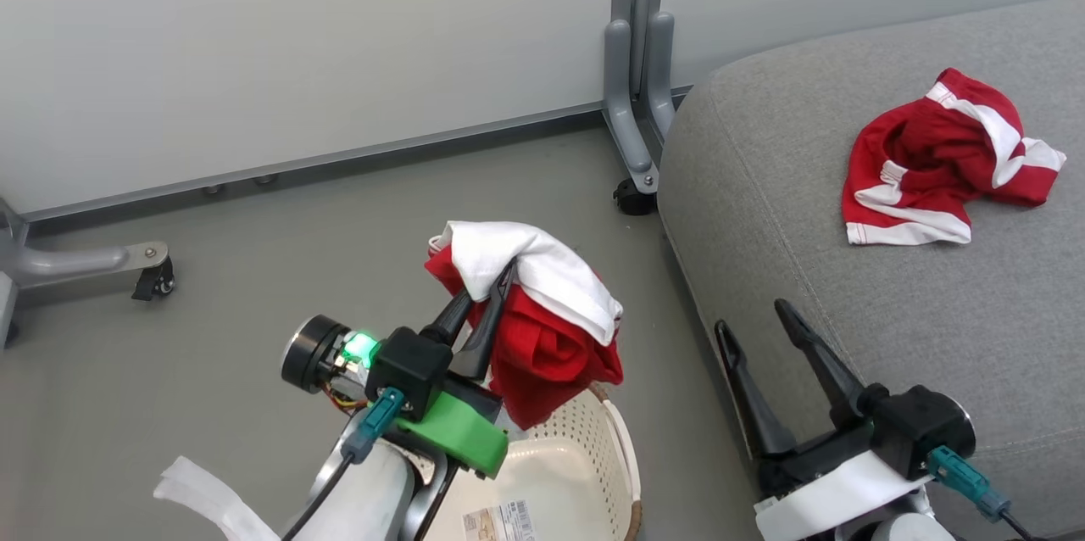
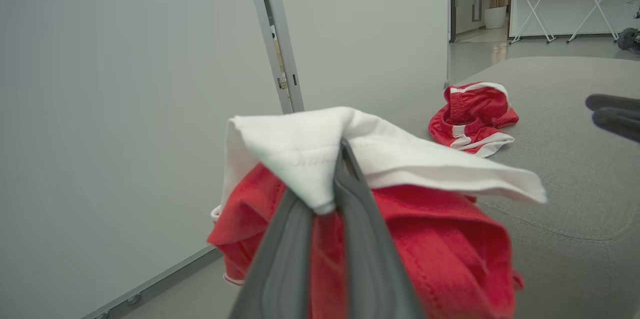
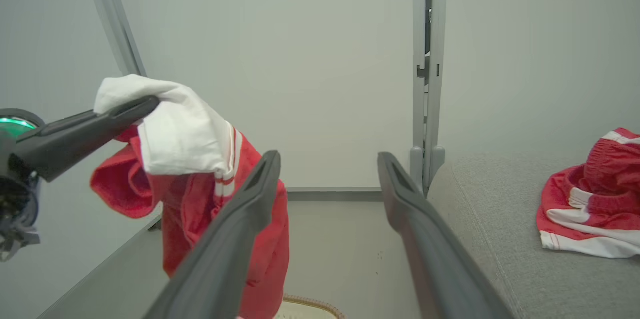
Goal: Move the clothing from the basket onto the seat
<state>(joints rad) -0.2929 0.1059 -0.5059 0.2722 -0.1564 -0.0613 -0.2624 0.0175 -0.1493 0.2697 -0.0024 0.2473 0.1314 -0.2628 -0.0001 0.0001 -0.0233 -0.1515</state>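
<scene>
left gripper (image 1: 507,271): clamped on garment (image 1: 551,342), lifted above basket (image 1: 585,439) | right gripper (image 1: 750,314): spread wide, empty, over seat (image 1: 788,253) edge | second garment (image 1: 937,159): lying on seat

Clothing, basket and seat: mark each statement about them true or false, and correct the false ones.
1. The left gripper is shut on a red and white garment held above the basket. True.
2. The right gripper grips clothing. False: its fingers are spread and hold nothing.
3. A second garment lies on the seat. True.
4. The basket stands on the seat. False: it stands on the floor beside the seat.
5. The red and white garment hangs with its white part lowest. False: the white part drapes over the top.
</scene>
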